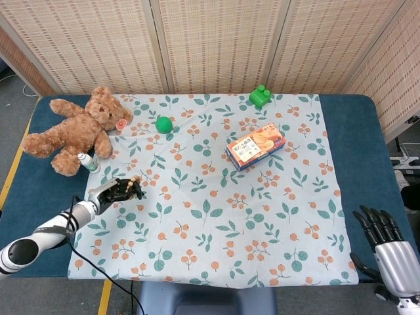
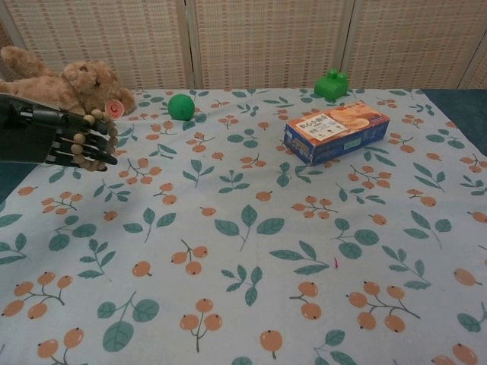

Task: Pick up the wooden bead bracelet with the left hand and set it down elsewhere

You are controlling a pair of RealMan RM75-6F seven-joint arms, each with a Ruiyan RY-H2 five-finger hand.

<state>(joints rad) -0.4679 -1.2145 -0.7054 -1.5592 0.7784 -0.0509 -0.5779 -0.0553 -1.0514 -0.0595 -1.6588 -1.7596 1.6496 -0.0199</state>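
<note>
Near the left edge of the flowered cloth [image 1: 216, 223], the left robot hand [image 1: 113, 191] hangs well above the surface [image 1: 357, 131] with its fingers curled around the wooden bead bracelet [image 2: 103, 137]; the chest view shows beads looped over the dark fingers [image 2: 84, 144], so the bracelet is off the cloth and in the grasp. The teddy bear [image 1: 75, 129] lies behind the hand, with a small white bottle [image 1: 87, 162] beside the bear's leg, near the hand.

By my reading the pick-up is done and the carry is in hand, with the set-down not yet made. The next move calls for bringing the hand over a bare patch of cloth away from the bear and bottle, lowering it until the beads touch, and then spreading the fingers so the loop slips off instead of catching on them.

The right robot hand [image 1: 387, 246] sits off the cloth at the near right corner, fingers apart and holding nothing. A green ball [image 1: 163, 124], a biscuit box [image 1: 256, 146] and a green block [image 1: 260, 96] lie well apart from the bracelet.
</note>
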